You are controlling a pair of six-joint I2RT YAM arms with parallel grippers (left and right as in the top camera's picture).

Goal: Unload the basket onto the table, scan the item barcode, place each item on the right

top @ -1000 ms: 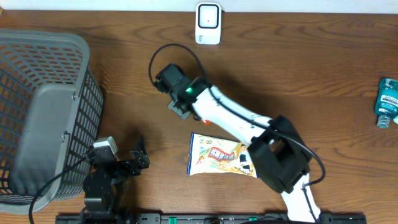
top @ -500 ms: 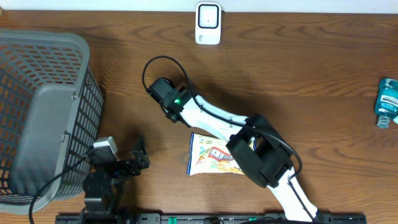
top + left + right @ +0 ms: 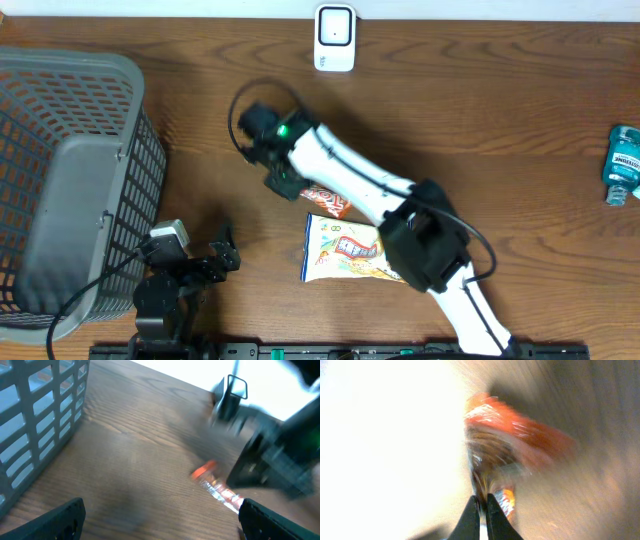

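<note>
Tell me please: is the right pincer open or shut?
Shut. In the right wrist view the tips of the right pincer meet with nothing between them.

Your right arm [image 3: 350, 180] has white links, black joints, a green light [image 3: 283, 130] and a looping black cable [image 3: 234, 108]; your left arm [image 3: 165, 295] is mostly black.

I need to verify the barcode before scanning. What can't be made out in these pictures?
Packet barcode: right wrist view blurred, half washed out by glare; overhead too small.
Bag: overhead, right end under the right arm.
Bottle: overhead, cut by the right edge.
</note>
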